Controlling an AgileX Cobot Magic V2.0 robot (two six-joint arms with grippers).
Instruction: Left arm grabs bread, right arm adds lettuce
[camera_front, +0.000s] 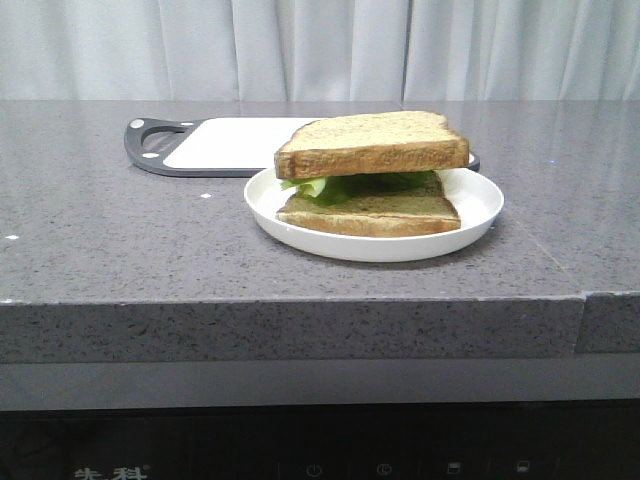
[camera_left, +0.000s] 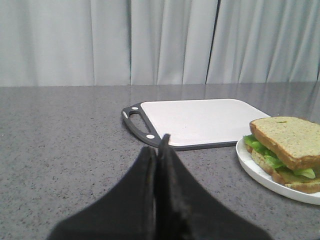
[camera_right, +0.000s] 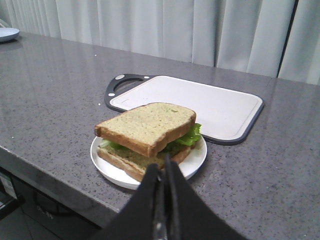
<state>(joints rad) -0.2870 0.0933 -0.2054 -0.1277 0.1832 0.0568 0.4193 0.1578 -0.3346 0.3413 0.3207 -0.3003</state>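
The bread (camera_front: 372, 143), a thick golden-brown speckled slice, lies on top of the lettuce (camera_front: 345, 184), which rests on a thinner slice (camera_front: 370, 210) in a white plate (camera_front: 478, 205). The stack also shows in the left wrist view, with the bread (camera_left: 287, 140) and lettuce (camera_left: 262, 150), and in the right wrist view, with the bread (camera_right: 145, 127) and lettuce (camera_right: 189, 135). My left gripper (camera_left: 159, 147) is shut and empty, left of the plate over bare counter. My right gripper (camera_right: 162, 167) is shut and empty, in front of the plate. Neither arm shows in the front view.
A white cutting board (camera_front: 225, 143) with a black rim and handle lies behind the plate. The grey stone counter has a front edge (camera_front: 300, 300) close to the plate. A pale curtain hangs behind. A small plate (camera_right: 7, 34) sits far off at one counter end.
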